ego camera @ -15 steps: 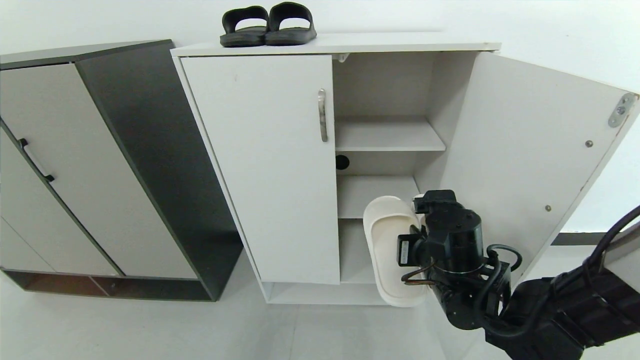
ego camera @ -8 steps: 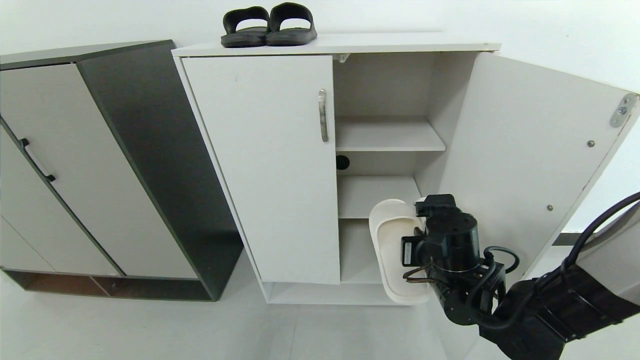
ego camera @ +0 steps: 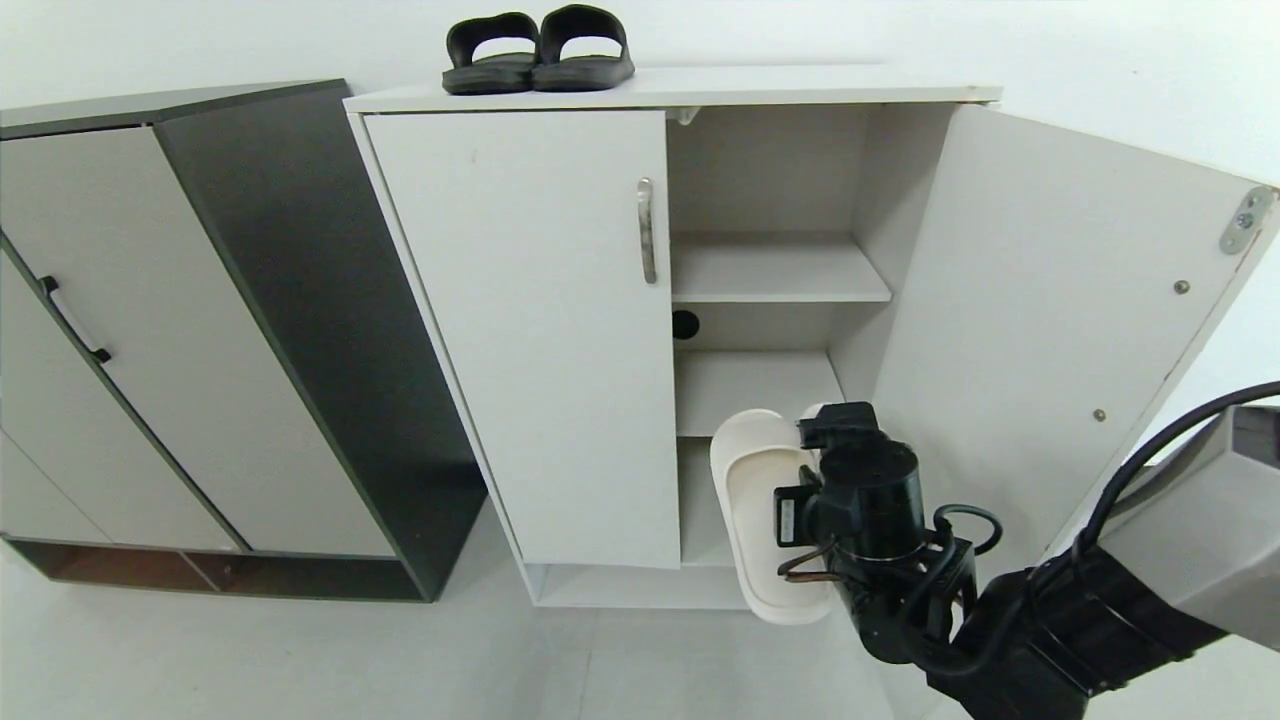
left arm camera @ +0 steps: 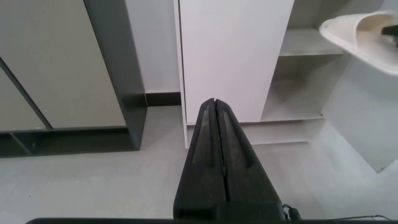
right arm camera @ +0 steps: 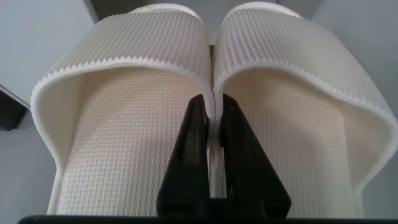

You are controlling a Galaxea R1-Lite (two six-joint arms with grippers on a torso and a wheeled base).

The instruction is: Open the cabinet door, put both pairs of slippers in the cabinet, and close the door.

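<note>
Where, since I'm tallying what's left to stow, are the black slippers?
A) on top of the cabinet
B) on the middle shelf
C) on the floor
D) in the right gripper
A: the black slippers sit side by side on top of the cabinet, while the right gripper holds the white slippers.

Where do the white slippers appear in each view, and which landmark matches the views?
Head view: white slippers low, before the cabinet's open lower shelves.
Left wrist view: white slippers before those shelves, beside the closed door.
Right wrist view: side by side, inner edges pinched by the right pincer.
Shared landmark: the closed door, in head and left wrist views.
</note>
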